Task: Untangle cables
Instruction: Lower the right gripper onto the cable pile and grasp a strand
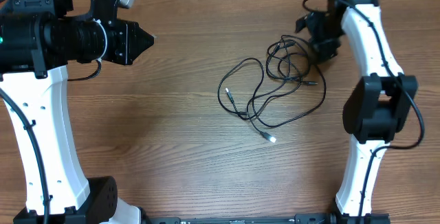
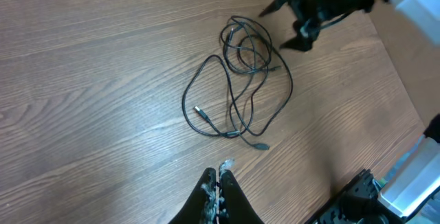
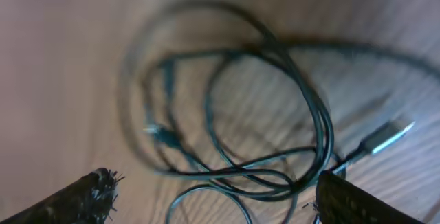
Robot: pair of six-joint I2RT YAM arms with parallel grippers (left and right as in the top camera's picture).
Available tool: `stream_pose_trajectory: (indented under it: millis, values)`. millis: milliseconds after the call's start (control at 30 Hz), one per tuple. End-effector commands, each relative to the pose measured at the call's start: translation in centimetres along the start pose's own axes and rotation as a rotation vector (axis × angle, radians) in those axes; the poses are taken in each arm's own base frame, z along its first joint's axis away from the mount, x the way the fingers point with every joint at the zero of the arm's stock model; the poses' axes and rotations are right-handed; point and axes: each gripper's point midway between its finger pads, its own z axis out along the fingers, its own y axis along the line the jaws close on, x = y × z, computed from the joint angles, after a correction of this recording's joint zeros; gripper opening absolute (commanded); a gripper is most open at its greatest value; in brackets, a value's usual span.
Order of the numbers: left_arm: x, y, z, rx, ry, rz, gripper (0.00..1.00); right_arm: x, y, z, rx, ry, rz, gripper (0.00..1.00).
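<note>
My right gripper [image 1: 311, 42], jaws wide, hangs just over the knotted right end of the cables [image 1: 278, 73], whose loose loops trail toward the middle of the tabletop [image 1: 172, 155].

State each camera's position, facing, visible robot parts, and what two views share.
Overhead: above the table, looking straight down; cables, both arms, shut left gripper, open right gripper.
Left wrist: behind its own shut gripper, looking across at the cables.
Right wrist: behind its own open fingers, close above the cables, blurred.
Shared: overhead and left wrist both show the right gripper by the cables.
</note>
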Motion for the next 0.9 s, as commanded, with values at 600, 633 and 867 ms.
stream_pose_trajectory:
  millis: [600, 633, 867]
  values:
    - [0.6, -0.4, -0.3, 0.003, 0.018, 0.007, 0.04, 5.5, -4.3, 9.9, 0.104, 0.103, 0.065, 0.04]
    - [0.6, -0.4, -0.3, 0.003, 0.017, 0.007, 0.04, 6.3, -3.6, 10.0, 0.093, 0.103, 0.026, 0.04]
    - [0.7, 0.3, -0.3, -0.037, 0.025, 0.008, 0.04, 14.7, 4.4, 8.9, -0.082, 0.068, -0.404, 0.04]
